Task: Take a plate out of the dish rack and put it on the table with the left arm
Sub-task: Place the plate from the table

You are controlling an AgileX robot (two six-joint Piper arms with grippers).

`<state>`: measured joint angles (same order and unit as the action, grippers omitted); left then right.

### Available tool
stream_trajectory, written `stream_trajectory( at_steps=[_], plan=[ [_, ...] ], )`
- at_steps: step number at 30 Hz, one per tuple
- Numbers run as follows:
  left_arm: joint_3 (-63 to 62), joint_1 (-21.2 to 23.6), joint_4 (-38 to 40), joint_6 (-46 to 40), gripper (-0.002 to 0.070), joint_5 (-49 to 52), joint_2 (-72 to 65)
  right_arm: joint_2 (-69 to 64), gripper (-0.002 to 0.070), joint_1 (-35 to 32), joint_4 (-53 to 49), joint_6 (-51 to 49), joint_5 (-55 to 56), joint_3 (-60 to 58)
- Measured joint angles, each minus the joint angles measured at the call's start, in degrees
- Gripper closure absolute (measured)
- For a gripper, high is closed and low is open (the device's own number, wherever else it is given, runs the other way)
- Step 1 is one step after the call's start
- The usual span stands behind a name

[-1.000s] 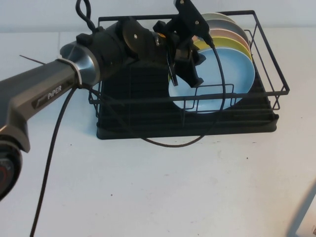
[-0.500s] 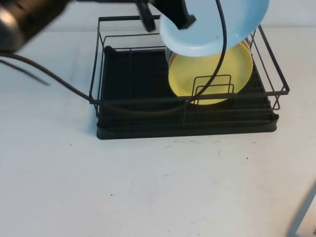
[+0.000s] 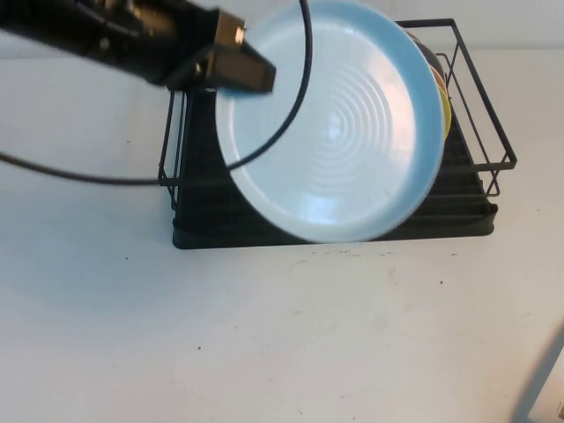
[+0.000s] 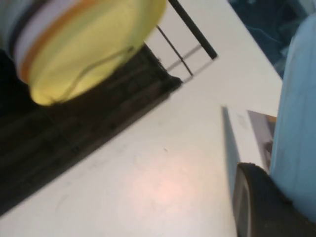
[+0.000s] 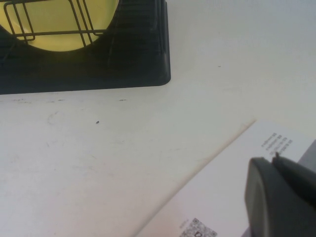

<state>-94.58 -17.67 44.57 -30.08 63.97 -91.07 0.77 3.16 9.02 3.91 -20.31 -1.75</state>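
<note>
High view: the left arm (image 3: 106,31) reaches in from the far left corner of the table (image 3: 264,335), and the left gripper (image 3: 236,69) pinches the rim of the light blue plate (image 3: 339,123). The plate is held in the air, clear of the dish rack (image 3: 476,211), tilted with its ringed face toward the camera, and it covers most of the rack's middle and right part. The rack stands near the far edge of the table, about midway along it. Behind the plate's right rim, thin slivers of the yellow plate (image 3: 447,110) and other plates show, standing in the rack's right end. A black cable (image 3: 132,179) trails from the arm across the plate's face and down to the left edge.

Left wrist view: one dark finger (image 4: 261,207) of the left gripper lies against the blue plate's edge (image 4: 296,118). Beyond it the yellow plate (image 4: 94,39) stands in the black rack (image 4: 74,133), with pink and white rims just behind it. A sheet of paper (image 4: 252,133) lies on the white table.

Right wrist view: the right gripper (image 5: 276,197) hangs low near the right near corner of the table, over a white printed sheet (image 5: 222,197); its fingers are pressed together. The rack's corner (image 5: 148,59) and the yellow plate (image 5: 59,24) show farther off.
</note>
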Motion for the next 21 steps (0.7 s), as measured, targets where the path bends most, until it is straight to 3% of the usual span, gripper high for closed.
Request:
stream_trajectory(
  at_steps=[8, 12, 16, 21],
  plan=[
    [24.3, 0.6, 9.1, -8.2, 0.0606, -2.0, 7.9, 0.0, 0.0694, 0.0, 0.2, 0.0, 0.0, 0.0],
    [38.9, 0.6, 13.6, -15.1, 0.0606, -10.1, 9.8, 0.0, 0.0694, 0.0, 0.2, 0.0, 0.0, 0.0],
    [49.8, 0.6, 23.5, -22.9, 0.0606, -19.5, 8.7, 0.0, 0.0694, 0.0, 0.2, 0.0, 0.0, 0.0],
    [54.8, 0.6, 34.3, -35.0, 0.0606, -26.0, 3.6, 0.0, 0.0694, 0.0, 0.2, 0.0, 0.0, 0.0]
  ],
)
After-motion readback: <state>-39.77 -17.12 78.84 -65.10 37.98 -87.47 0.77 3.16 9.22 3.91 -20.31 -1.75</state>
